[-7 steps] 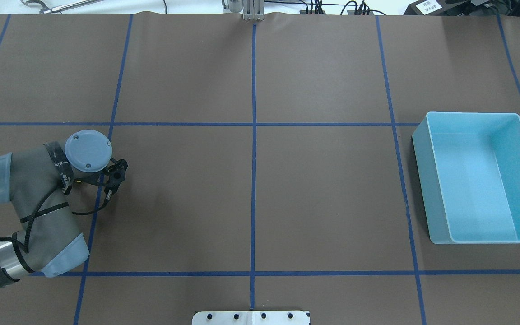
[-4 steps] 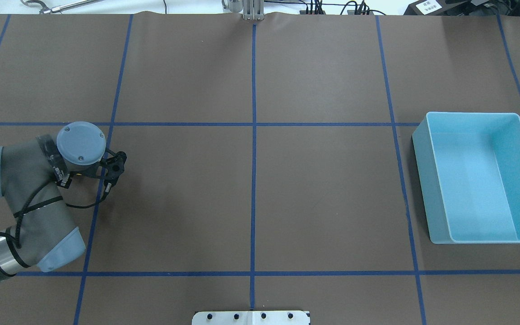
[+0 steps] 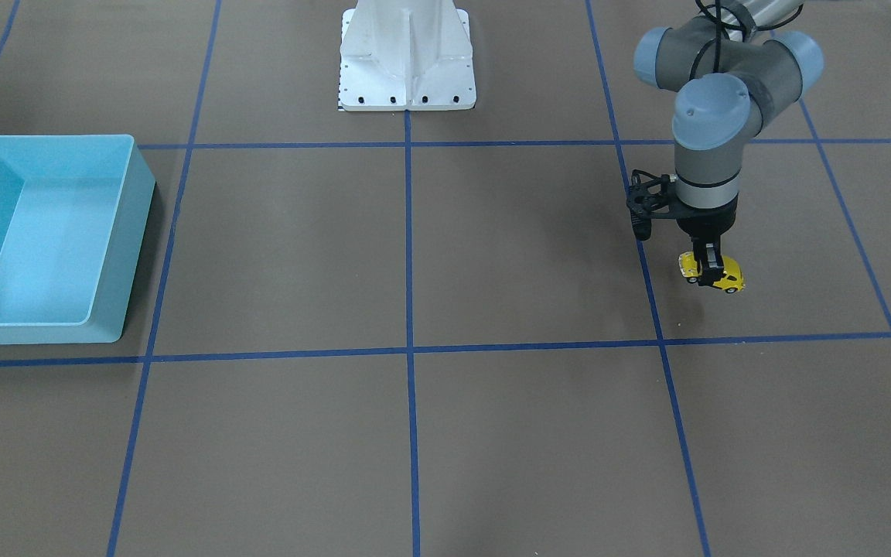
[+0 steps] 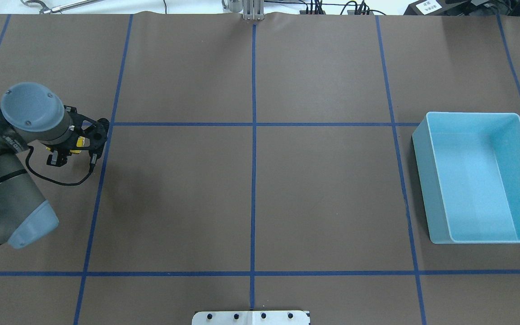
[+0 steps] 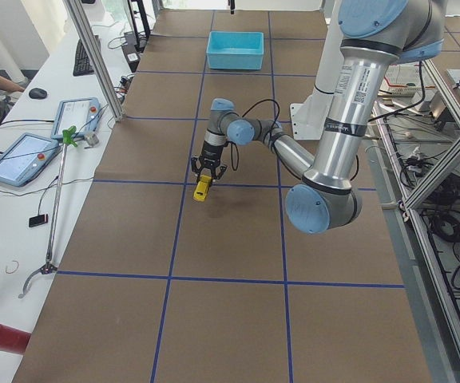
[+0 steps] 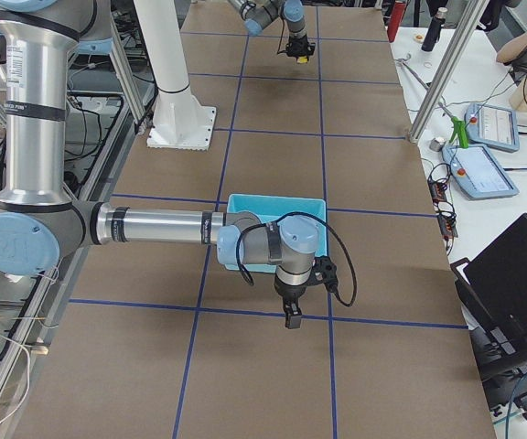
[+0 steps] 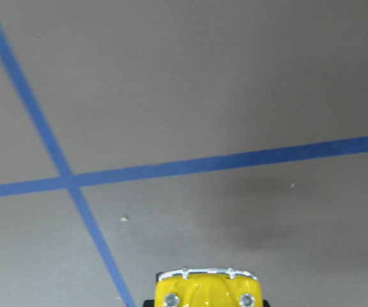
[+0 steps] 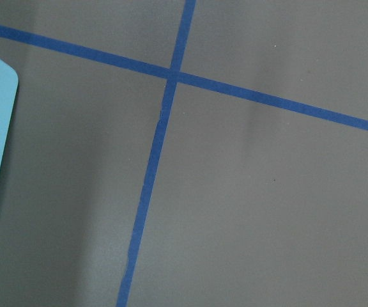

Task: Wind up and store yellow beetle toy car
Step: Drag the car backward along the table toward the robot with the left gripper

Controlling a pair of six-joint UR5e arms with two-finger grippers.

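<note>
- Left end effector (image 3: 711,265) is clamping the yellow car (image 3: 728,279) across its middle.
- Blue bin (image 3: 138,179) is sitting well apart, nearer the right end effector (image 6: 292,316), whose opening I cannot tell.

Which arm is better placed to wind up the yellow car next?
Left. The left gripper is closed on the yellow beetle toy car, while the right gripper hangs far off beside the blue bin.

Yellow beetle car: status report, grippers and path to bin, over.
Left gripper shut on yellow beetle car, at robot's far left. Right gripper beside blue bin, state unclear. Nothing seen between car and bin.
</note>
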